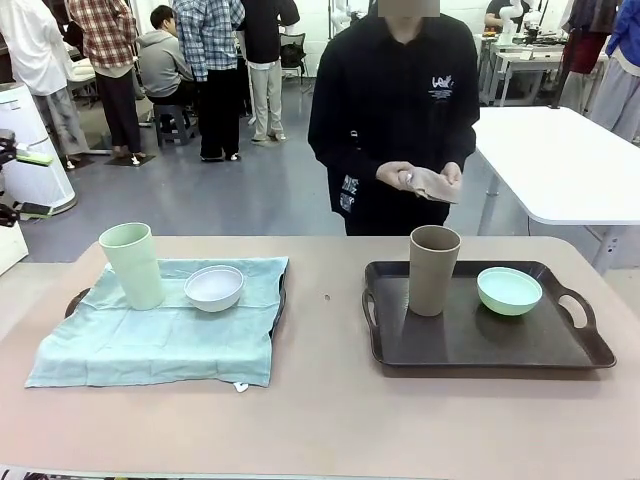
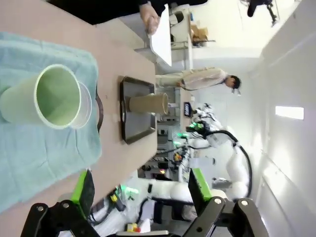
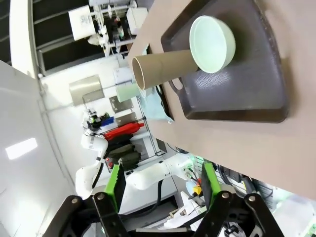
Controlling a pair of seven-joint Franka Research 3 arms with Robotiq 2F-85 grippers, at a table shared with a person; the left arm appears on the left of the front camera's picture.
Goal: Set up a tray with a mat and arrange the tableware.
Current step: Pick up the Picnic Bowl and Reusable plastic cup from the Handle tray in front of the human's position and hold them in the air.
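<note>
A teal mat (image 1: 150, 340) covers the left tray (image 1: 77, 300). On it stand the pale green cup (image 1: 132, 265) and the white bowl (image 1: 214, 287). The dark right tray (image 1: 480, 335) carries the brown-taupe cup (image 1: 434, 270) and the mint green bowl (image 1: 509, 290). At the far side a person holds a folded tan mat (image 1: 432, 184) in both hands. My left gripper (image 2: 140, 187) hangs open off to the left of the green cup (image 2: 49, 96) and the teal mat (image 2: 44, 153). My right gripper (image 3: 163, 185) is open too, raised off to the side of the dark tray (image 3: 237, 94), brown cup (image 3: 165, 66) and mint bowl (image 3: 213, 43).
Bare tabletop (image 1: 325, 400) lies between the two trays and along the near edge. A white table (image 1: 570, 160) stands behind at the right, and several people stand far back at the left.
</note>
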